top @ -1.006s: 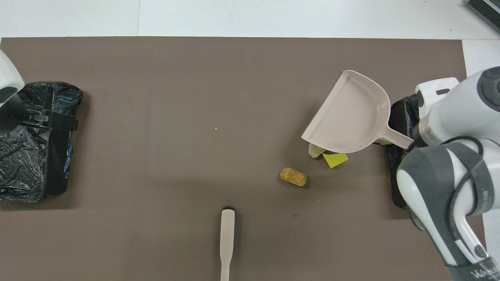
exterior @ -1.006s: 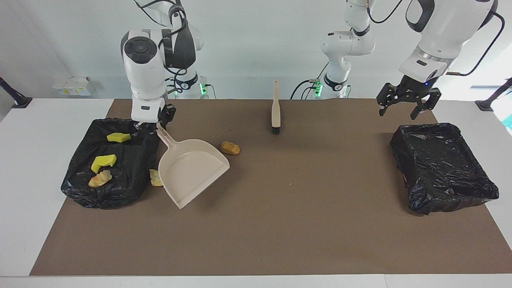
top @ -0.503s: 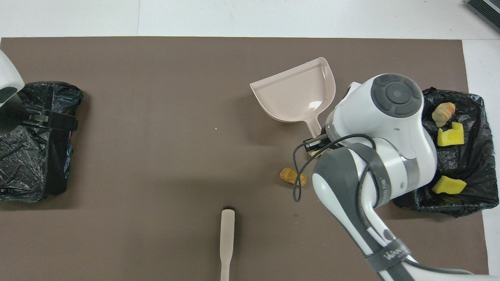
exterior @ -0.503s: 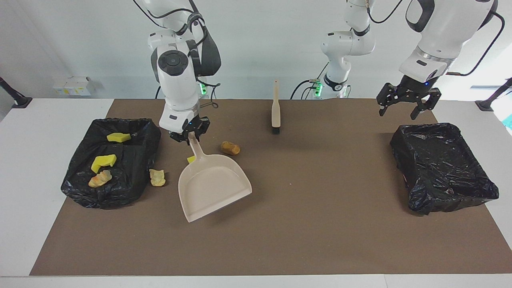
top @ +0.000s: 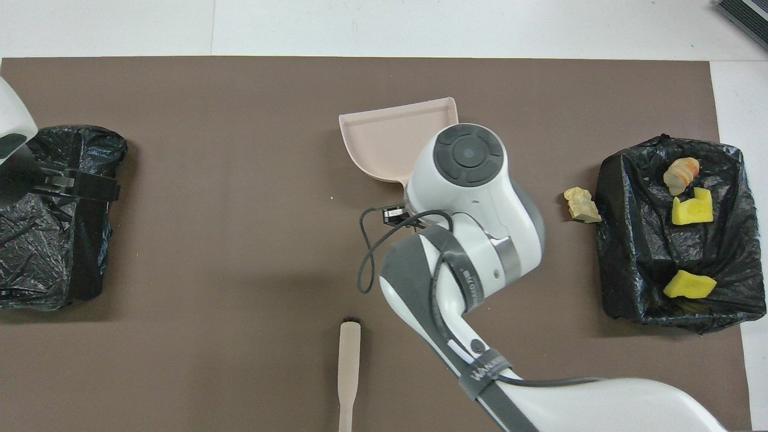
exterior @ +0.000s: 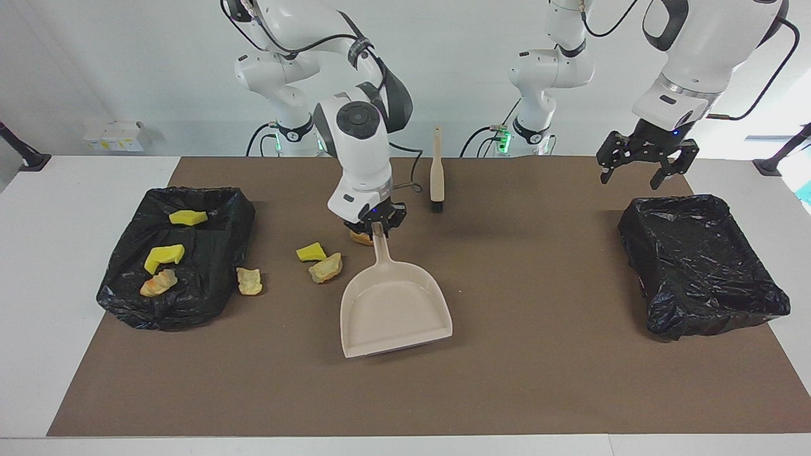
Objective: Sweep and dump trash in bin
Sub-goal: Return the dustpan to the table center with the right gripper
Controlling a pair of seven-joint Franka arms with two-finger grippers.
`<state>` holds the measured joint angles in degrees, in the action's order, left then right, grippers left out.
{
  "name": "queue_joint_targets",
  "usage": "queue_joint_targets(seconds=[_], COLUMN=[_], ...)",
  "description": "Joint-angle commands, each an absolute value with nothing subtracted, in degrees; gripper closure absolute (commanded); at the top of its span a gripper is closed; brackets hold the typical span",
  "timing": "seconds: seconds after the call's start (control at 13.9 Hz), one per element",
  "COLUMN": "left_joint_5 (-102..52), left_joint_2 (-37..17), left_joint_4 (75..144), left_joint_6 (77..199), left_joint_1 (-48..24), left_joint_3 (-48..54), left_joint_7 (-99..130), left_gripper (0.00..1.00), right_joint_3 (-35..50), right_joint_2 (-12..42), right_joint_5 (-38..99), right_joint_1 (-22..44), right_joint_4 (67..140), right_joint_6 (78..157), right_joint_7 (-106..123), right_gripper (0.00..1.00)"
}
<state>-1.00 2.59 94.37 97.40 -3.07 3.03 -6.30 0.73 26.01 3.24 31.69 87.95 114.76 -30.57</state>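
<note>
Low in the centre of the facing view, the dustpan (exterior: pixel 396 307) is empty, its handle pinched in the right gripper (exterior: pixel 374 227). At centre left, four pieces of trash (exterior: pixel 326 268) lie on the mat; one is mostly hidden under the gripper. At far left, three more sit in the bin (exterior: pixel 215 253). Higher up lies the brush (exterior: pixel 436 171), unused. At upper right, the left gripper (exterior: pixel 647 158) waits wide open above the second bin (exterior: pixel 703 266). By my count, under half is binned.

Dustpan (exterior: pixel 394 309) in right tool (exterior: pixel 375 228), now mid-table, away from bin (exterior: pixel 184 253).
</note>
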Motion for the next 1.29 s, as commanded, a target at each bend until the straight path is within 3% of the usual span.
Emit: queue_joint_targets(seconds=[0.0, 0.29, 0.36, 0.43, 0.86, 1.22], left_joint_5=[-0.4, -0.4, -0.4, -0.4, -0.4, -0.3], left_joint_2=[3.3, 3.3, 3.3, 3.3, 3.3, 4.5], left_joint_4=[94.7, 94.7, 94.7, 94.7, 94.6, 94.7], left_joint_6=[97.6, 96.9, 96.9, 96.9, 96.8, 94.7], left_joint_1=[-3.0, -3.0, -3.0, -3.0, -3.2, -3.3], left_joint_3=[3.1, 3.1, 3.1, 3.1, 3.1, 3.1], left_joint_7=[-6.8, -6.2, -6.2, -6.2, -6.1, -6.9], left_gripper=[0.00, 0.00, 0.00, 0.00, 0.00, 0.00], right_joint_3=[0.5, 0.5, 0.5, 0.7, 0.8, 0.8], right_joint_2=[32.9, 34.1, 34.1, 33.9, 28.3, 19.3], right_joint_5=[4.5, 7.4, 8.0, 8.7, 8.8, 8.9], right_joint_1=[33.9, 35.2, 34.6, 33.7, 34.5, 40.9], right_joint_4=[81.0, 81.6, 82.1, 83.7, 85.7, 98.2], right_joint_6=[117.6, 121.1, 121.0, 121.3, 117.1, 117.4], right_joint_7=[-37.0, -39.8, -39.3, -38.9, -39.5, -45.3], right_gripper=[1.00, 1.00, 0.64, 0.01, 0.00, 0.00])
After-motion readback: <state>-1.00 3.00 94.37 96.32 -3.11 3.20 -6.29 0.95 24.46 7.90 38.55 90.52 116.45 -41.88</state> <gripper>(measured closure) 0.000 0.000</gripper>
